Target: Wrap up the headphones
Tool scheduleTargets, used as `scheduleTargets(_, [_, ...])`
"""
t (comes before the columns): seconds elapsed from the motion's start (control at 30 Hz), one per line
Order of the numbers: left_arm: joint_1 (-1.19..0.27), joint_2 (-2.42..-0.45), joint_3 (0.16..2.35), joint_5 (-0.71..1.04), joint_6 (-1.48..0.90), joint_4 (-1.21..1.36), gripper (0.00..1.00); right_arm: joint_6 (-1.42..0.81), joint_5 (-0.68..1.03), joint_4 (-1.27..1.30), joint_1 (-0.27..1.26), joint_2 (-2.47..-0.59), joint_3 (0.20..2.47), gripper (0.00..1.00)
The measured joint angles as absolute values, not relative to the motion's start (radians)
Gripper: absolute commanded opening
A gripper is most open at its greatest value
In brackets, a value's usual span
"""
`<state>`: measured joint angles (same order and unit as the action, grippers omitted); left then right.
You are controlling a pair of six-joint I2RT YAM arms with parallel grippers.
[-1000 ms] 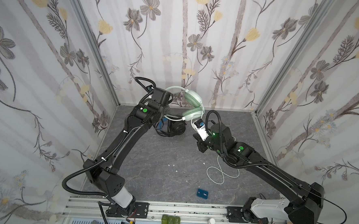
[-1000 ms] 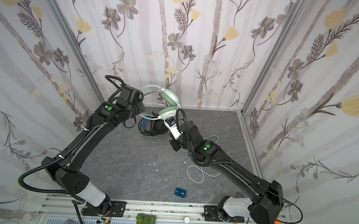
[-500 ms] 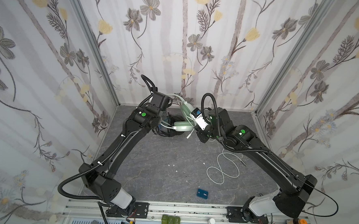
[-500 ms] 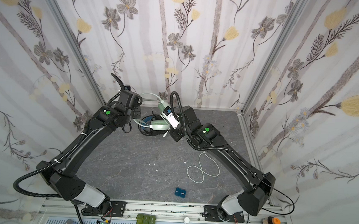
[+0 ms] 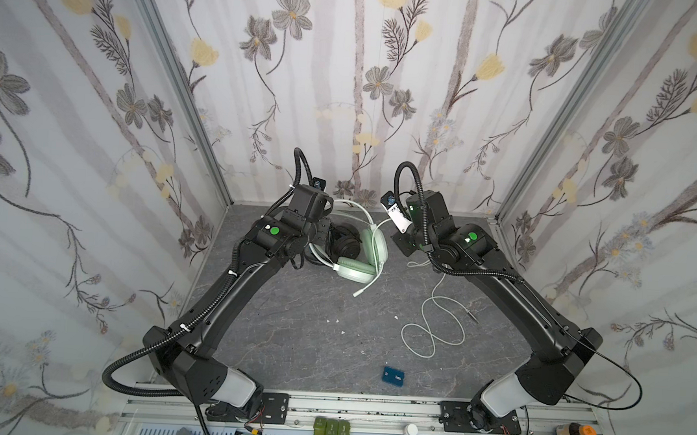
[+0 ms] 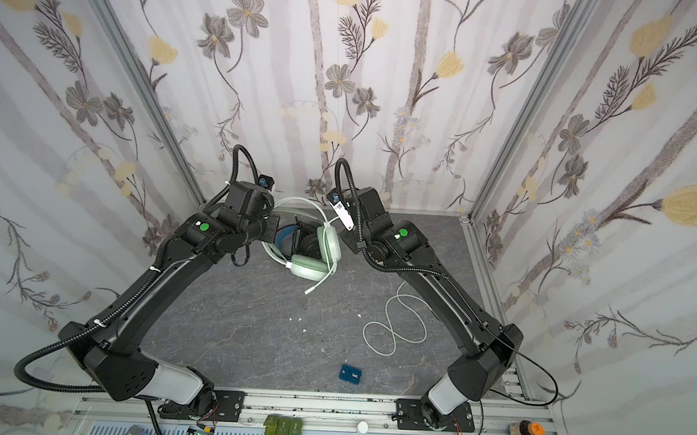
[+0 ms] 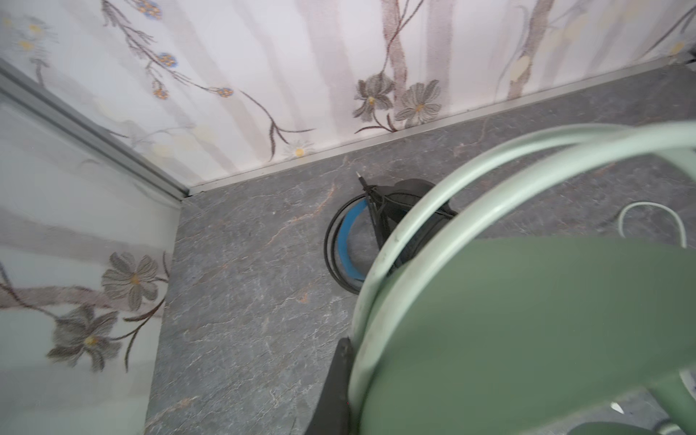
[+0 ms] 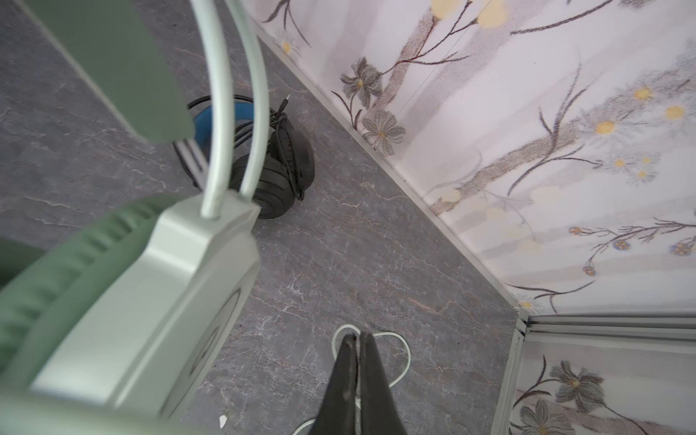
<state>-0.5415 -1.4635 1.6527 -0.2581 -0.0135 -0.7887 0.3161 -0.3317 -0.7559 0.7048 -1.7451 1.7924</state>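
The mint-green headphones hang above the floor at the back, over the black headphones with the blue inner band. My left gripper is shut on the mint headband; one black finger presses against it and the other is hidden behind it. My right gripper sits to the right of the mint ear cup, shut on the pale cable. That cable trails to loose loops on the floor. Both headphones also show in the other top view: mint, black.
A small blue box lies near the front edge of the grey floor. The back wall and its corners stand close behind both grippers. White specks dot the floor's middle.
The mint headphones came down and forward from near the back wall to hang over the black pair. My right arm lifted and swung back to the right with the cable; the left wrist turned.
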Motion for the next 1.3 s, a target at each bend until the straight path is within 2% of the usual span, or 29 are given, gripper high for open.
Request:
scheduleTargets(0.13, [-0.542,-1.465,1.653,-0.142,-0.007,-0.788,0.00,0.324,-0.350,-0.740,0.694,-1.765,1.802,0.01])
scheduleTargets(0.33, [-0.543,-1.471,1.655,-0.005,-0.014,-0.787,0.00,0.326,-0.344,-0.719,0.666,-1.784,1.803,0.10])
scheduleTargets(0.53, [-0.543,-1.471,1.661,0.083,-0.028,-0.785,0.00,0.311,-0.307,-0.706,0.632,-1.792,1.803,0.32])
scheduleTargets(0.6, [-0.543,-1.471,1.662,0.105,-0.030,-0.785,0.00,0.304,-0.290,-0.702,0.624,-1.792,1.802,0.36])
scheduleTargets(0.87, [-0.544,-1.465,1.664,0.169,-0.065,-0.777,0.00,0.265,-0.226,-0.652,0.569,-1.768,1.739,0.40])
scheduleTargets(1.3, [-0.543,-1.460,1.774,0.317,-0.163,-0.723,0.00,0.193,0.081,-0.311,0.490,-1.526,1.364,0.46])
